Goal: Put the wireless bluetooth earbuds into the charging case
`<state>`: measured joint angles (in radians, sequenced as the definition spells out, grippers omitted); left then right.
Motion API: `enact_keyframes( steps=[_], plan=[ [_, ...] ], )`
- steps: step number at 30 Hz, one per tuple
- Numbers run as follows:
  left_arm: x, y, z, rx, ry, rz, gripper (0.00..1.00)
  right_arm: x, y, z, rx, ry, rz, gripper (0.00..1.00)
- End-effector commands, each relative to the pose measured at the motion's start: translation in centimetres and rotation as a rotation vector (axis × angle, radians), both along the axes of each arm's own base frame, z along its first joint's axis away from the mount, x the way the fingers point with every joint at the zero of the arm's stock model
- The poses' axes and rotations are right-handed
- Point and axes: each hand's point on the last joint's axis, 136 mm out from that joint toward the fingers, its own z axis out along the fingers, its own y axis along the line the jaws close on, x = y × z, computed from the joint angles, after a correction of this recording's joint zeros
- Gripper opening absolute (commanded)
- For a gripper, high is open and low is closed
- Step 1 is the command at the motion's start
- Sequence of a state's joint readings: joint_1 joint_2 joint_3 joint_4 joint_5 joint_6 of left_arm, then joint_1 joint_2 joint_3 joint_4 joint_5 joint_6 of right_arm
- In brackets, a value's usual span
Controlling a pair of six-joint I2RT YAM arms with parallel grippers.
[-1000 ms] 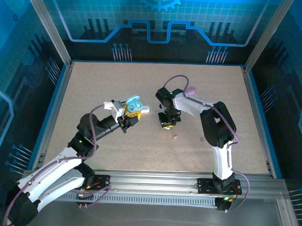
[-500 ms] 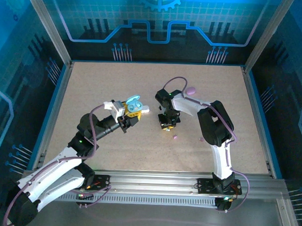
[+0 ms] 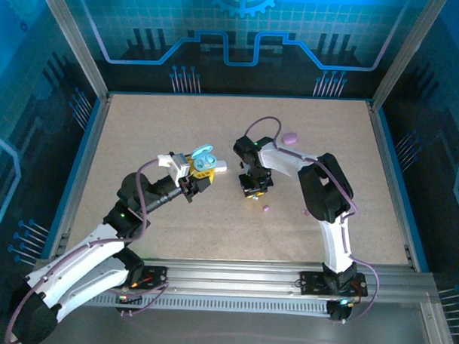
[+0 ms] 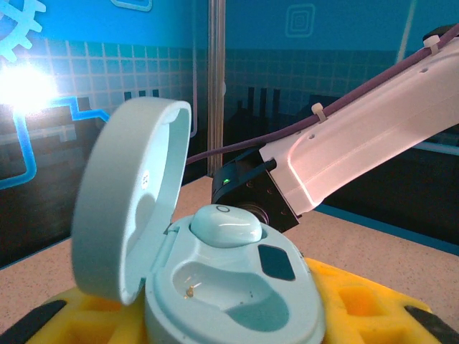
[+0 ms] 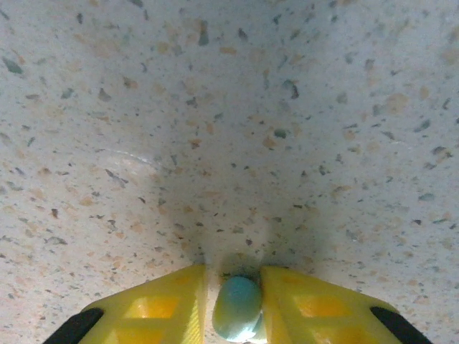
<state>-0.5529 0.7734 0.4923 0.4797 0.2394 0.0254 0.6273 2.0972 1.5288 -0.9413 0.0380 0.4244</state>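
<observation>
The right hand has its 2 yellow fingers close on either side of a teal earbud, low at the worktop, though I cannot tell if they pinch it. Tiny, light and glossy, it will likely slip, so squeeze gently across its rounded body. The left hand is clamped on the open teal charging case, 1 well empty, and a loose purple earbud lies nearby.

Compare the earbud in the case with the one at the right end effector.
The seated earbud lies flat in the open case held by the left end effector; the other earbud sits lengthwise between the right end effector's fingers, over the table. Both are teal.
</observation>
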Motion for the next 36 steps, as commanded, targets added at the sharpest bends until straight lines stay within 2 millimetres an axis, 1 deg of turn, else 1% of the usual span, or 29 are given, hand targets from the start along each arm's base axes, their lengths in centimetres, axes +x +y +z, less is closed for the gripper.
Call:
enact_keyframes(
  steps=[1, 4, 12, 17, 20, 23, 26, 29, 32, 36],
  plan=[
    [-0.4, -0.2, 1.5, -0.034, -0.036, -0.019, 0.34, -0.2, -1.1, -0.8, -0.087, 0.01, 0.015, 0.28],
    [-0.4, -0.1, 1.6, -0.033, -0.038, -0.017, 0.34, -0.2, -1.2, -0.8, -0.095, 0.009, 0.017, 0.26],
    [-0.5, -0.1, 1.6, -0.034, -0.039, -0.016, 0.34, -0.4, -1.1, -0.8, -0.115, 0.01, 0.027, 0.27],
    [-0.5, -0.1, 1.6, -0.035, -0.037, -0.015, 0.34, -0.5, -1.0, -0.9, -0.104, 0.017, 0.026, 0.23],
    [-0.5, -0.1, 1.5, -0.033, -0.037, -0.015, 0.34, -0.5, -0.8, -0.5, -0.091, 0.008, 0.024, 0.22],
    [-0.4, -0.1, 1.5, -0.032, -0.035, -0.015, 0.34, -0.3, -0.5, 0.6, -0.059, -0.014, 0.016, 0.21],
    [-0.2, -0.2, 1.2, -0.027, -0.029, -0.014, 0.34, 0.2, -0.3, 2.9, 0.005, -0.064, -0.01, 0.21],
    [0.0, -0.3, 0.9, -0.024, -0.023, -0.012, 0.34, 0.7, -0.2, 5.9, 0.109, -0.113, -0.049, 0.21],
    [0.5, -0.6, 0.1, -0.018, -0.007, -0.011, 0.34, 0.8, 0.5, 9.4, 0.282, -0.151, -0.09, 0.21],
    [1.4, -1.1, -1.2, -0.011, 0.014, -0.007, 0.34, 0.7, 1.0, 15.4, 0.524, -0.203, -0.132, 0.21]
  ],
)
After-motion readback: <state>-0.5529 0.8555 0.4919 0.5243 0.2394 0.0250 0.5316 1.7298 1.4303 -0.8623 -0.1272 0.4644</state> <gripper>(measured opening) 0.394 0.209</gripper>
